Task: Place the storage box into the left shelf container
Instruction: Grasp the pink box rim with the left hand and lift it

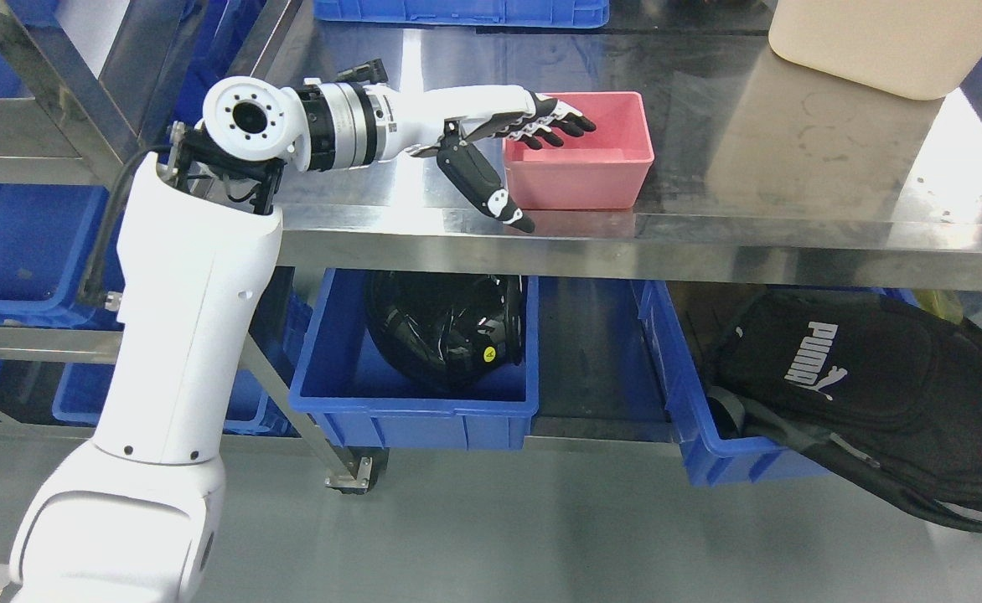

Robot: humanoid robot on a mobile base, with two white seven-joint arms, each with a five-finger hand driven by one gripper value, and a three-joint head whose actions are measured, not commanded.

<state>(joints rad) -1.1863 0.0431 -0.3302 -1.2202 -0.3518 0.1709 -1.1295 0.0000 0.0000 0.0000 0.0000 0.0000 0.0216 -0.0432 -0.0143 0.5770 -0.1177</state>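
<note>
Fingers (560, 120) of the left hand (508, 134) were spread and holding nothing, four reaching over the near-left rim of the pink storage box (579, 151), the thumb (491, 188) pointing down along its left front corner. Nearest the camera, below the steel desk (709, 234), a blue bin (411, 394) held a black helmet (445, 327), and another blue bin held a black backpack (868, 385). Farther back, the storage box stood near the desk's front edge; a cream container (885, 42) sat beyond, at upper right.

A storeroom or workshop: steel shelving (709, 243) stacked with blue bins (416, 410).
</note>
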